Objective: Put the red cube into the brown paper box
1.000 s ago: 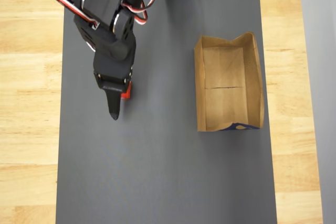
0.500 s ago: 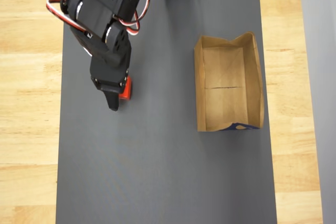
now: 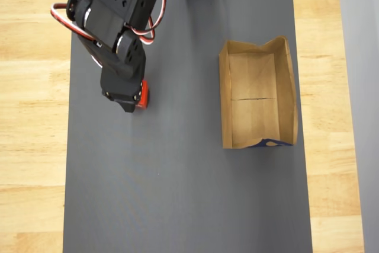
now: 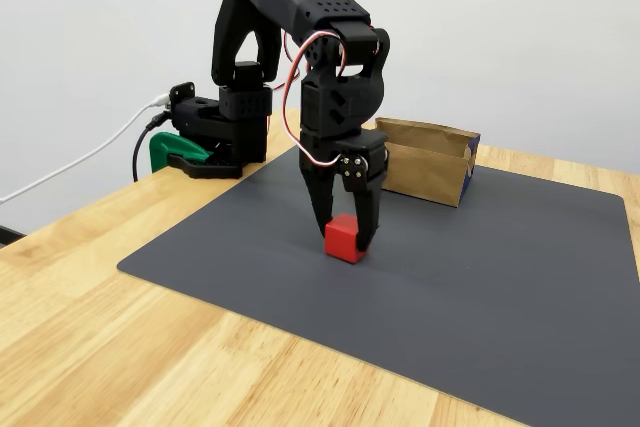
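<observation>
The red cube (image 3: 144,94) (image 4: 342,238) is on the dark grey mat (image 3: 177,194) (image 4: 500,277), left of the mat's middle in the overhead view. My black gripper (image 3: 135,101) (image 4: 348,239) points almost straight down, with one finger on each side of the cube, and looks shut on it. In the fixed view the cube's underside is at or just above the mat. The brown paper box (image 3: 225,99) (image 4: 425,172) stands open and empty on the right side of the mat, well apart from the gripper. There is a blue mark on its near rim in the overhead view.
The mat lies on a wooden table (image 3: 29,146) (image 4: 120,347). The arm's base (image 4: 215,137) and a green clamp (image 4: 168,152) are at the table's back left in the fixed view. Bare mat lies between the cube and the box.
The gripper has swung from slanted to nearly upright and its tip has drawn back toward the arm. The cube has shifted slightly the same way, and the box has not moved.
</observation>
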Tool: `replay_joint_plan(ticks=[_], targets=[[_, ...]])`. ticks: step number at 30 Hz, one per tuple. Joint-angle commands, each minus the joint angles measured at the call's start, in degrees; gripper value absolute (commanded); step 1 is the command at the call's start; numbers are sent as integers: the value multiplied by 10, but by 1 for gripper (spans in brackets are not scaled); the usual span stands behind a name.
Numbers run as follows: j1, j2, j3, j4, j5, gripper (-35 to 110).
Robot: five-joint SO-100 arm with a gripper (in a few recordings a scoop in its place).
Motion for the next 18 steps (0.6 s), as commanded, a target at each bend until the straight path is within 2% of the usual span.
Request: replay_joint_plan(ticks=[1,7,12,18], targets=[[11,17,-13,-1,2,6],[6,76,4,-22,21,1],[-11,172,87,-163,39,0],[-55,322,204,-267,39,0]])
